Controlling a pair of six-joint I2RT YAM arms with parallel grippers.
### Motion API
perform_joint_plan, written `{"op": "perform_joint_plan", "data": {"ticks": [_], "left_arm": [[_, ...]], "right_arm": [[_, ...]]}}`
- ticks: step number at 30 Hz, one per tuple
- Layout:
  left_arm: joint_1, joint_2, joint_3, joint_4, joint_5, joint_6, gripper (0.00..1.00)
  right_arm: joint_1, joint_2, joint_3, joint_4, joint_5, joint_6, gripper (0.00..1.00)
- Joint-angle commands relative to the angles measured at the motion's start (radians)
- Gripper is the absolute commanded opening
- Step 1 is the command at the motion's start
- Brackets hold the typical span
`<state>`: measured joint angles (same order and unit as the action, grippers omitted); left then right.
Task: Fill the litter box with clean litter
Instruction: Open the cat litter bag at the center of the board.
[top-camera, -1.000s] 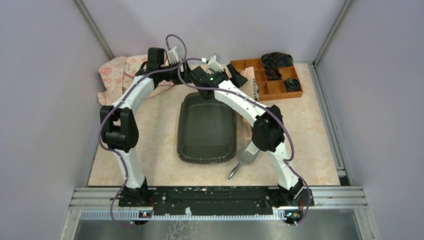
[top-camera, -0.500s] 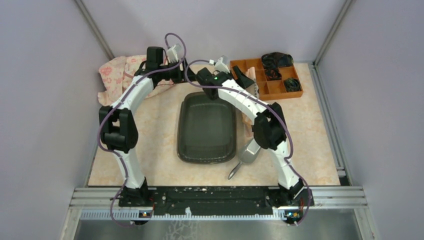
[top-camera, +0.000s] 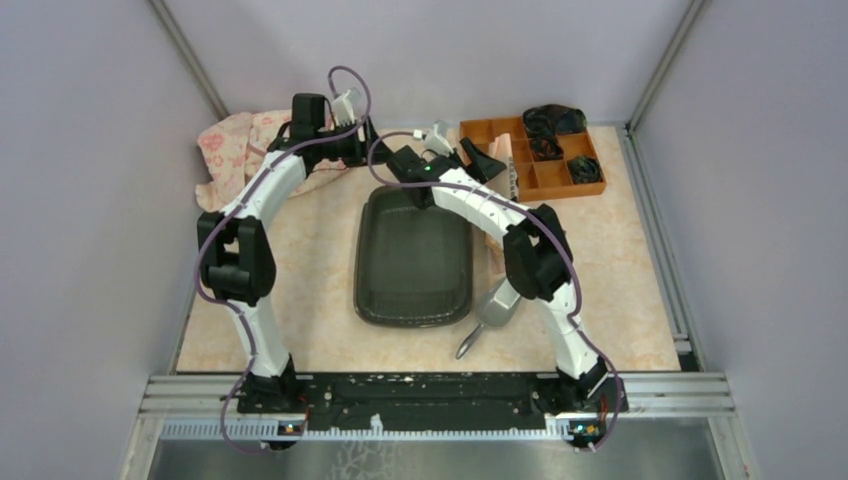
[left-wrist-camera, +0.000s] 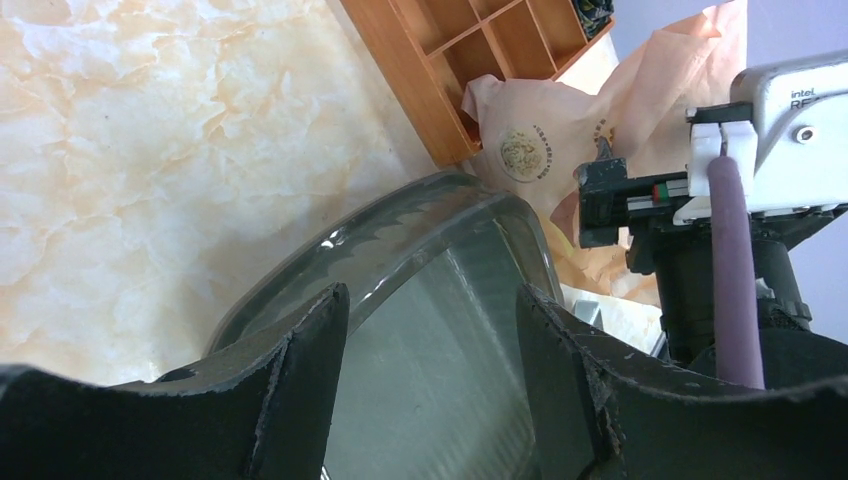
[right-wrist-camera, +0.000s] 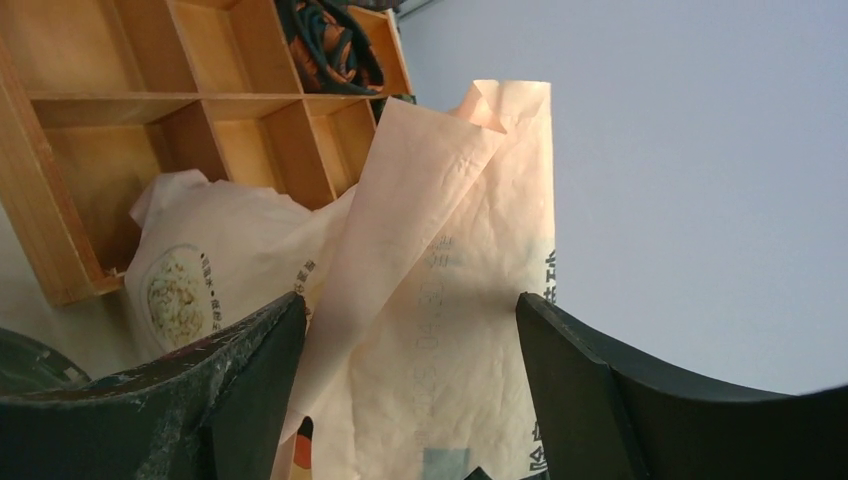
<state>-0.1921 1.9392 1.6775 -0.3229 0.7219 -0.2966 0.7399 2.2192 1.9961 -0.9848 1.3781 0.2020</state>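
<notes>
**Status:** step in hand judged to be taking hold of the bag ahead of the pour. Fill not begun.

**Findings**
1. The large dark grey-black shallow plastic litter box (top-camera: 413, 260) lies mid-table between the two arms. Its floor looks bare, no granules seen.
2. Clean litter: not visible anywhere. Judged to be inside the peach-pink printed paper bag (right-wrist-camera: 450, 250), which stands just beyond the box's far right corner, against the orange compartmented organiser tray (right-wrist-camera: 40, 200).
3. Right gripper (right-wrist-camera: 410, 310): jaws spread wide, w/ the bag's upright folded top between them. Contact w/ the paper cannot be told.
4. Left gripper (left-wrist-camera: 430, 320): jaws spread, nothing held, hanging by the box's far left corner, away from the bag.
5. Grey metal scoop (top-camera: 497, 308) lies beside the box's near right corner, apart from both grippers.

**Recommendations**
- Right gripper should close on the doubled fold, not on a single sheet, since thin paper is likely to tear or slip under load.
- The grip should sit low enough that the top does not crumple shut over the mouth.
- Left gripper is not yet placed to support the bag's lower body. Use it before lifting, as the bag looks slack and will prob. sag.
- Lift clear of the organiser wall, then bring the mouth inside the rim before tilting.
- Tilt slowly. Loose granules will prob. surge and scatter over the rim.
</notes>
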Motion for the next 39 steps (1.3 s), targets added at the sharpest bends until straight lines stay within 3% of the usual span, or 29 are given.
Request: {"op": "perform_joint_plan", "data": {"ticks": [1, 8, 14, 30, 35, 39], "left_arm": [[0.012, -0.035, 0.027, -0.016, 0.016, 0.011, 0.68], [0.017, -0.03, 0.025, -0.01, 0.029, 0.009, 0.68], [0.02, -0.032, 0.024, -0.008, 0.035, 0.01, 0.68], [0.02, -0.037, 0.013, -0.004, 0.039, 0.001, 0.68], [0.019, -0.042, 0.014, -0.011, 0.034, 0.002, 0.68], [0.012, -0.045, 0.031, -0.017, 0.04, -0.007, 0.67]], "right_arm": [[0.005, -0.013, 0.017, 0.093, 0.12, -0.06, 0.76], [0.007, -0.01, -0.103, 0.403, 0.25, -0.321, 0.73], [0.006, -0.037, -0.118, 0.375, 0.279, -0.273, 0.61], [0.017, -0.214, -0.124, 0.25, 0.307, -0.147, 0.6], [0.018, -0.305, -0.168, 0.278, 0.278, -0.15, 0.6], [0.019, -0.411, -0.276, 0.449, 0.212, -0.28, 0.56]]}}
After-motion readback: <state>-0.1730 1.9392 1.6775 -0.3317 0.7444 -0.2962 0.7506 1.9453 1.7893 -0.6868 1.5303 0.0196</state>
